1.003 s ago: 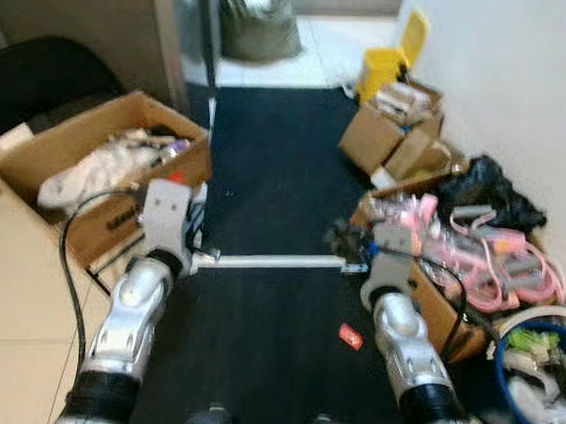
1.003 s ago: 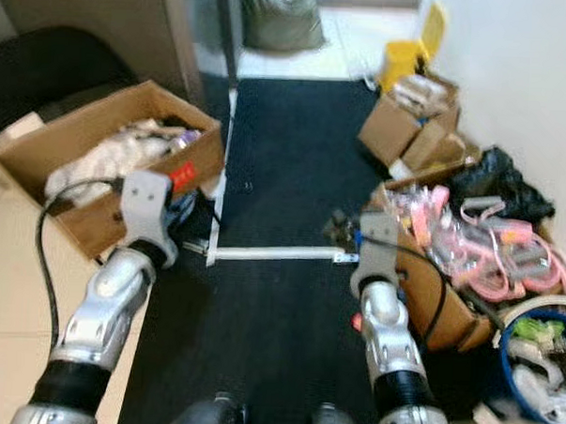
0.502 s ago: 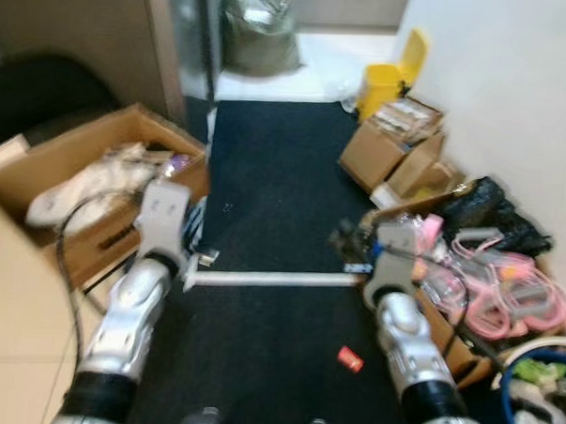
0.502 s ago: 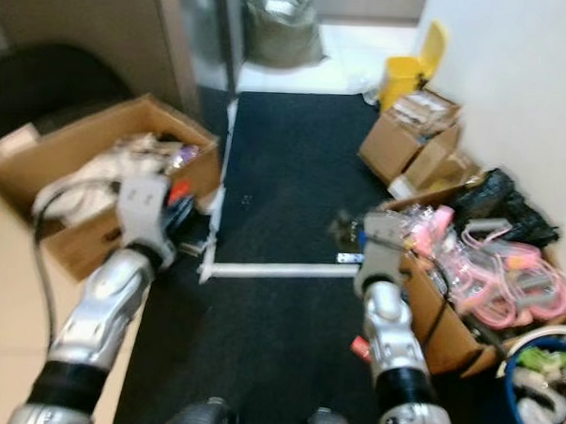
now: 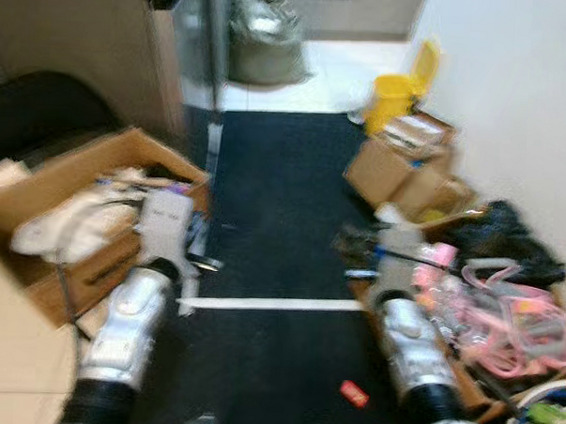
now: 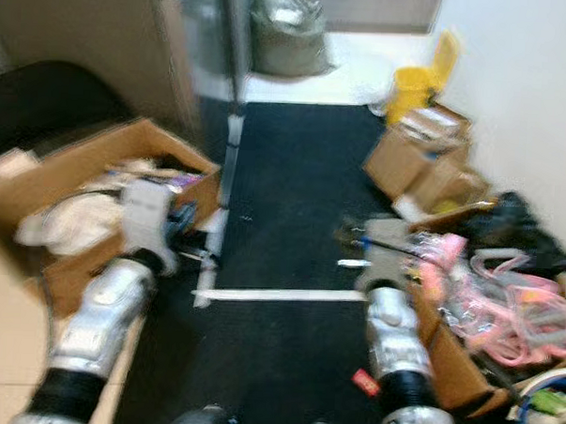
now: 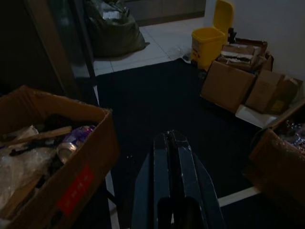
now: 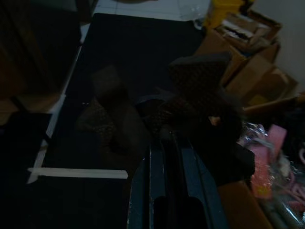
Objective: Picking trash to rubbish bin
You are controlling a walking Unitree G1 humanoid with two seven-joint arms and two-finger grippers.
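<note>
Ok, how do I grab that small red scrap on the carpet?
The red scrap lies flat, so come straight down and pinch across its short width. The left gripper is the free one; the right gripper seems shut on a dark wad.

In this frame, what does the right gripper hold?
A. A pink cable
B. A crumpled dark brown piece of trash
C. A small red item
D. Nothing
B: the right gripper is shut on dark brown crumpled trash; the red item lies on the black mat.
</note>
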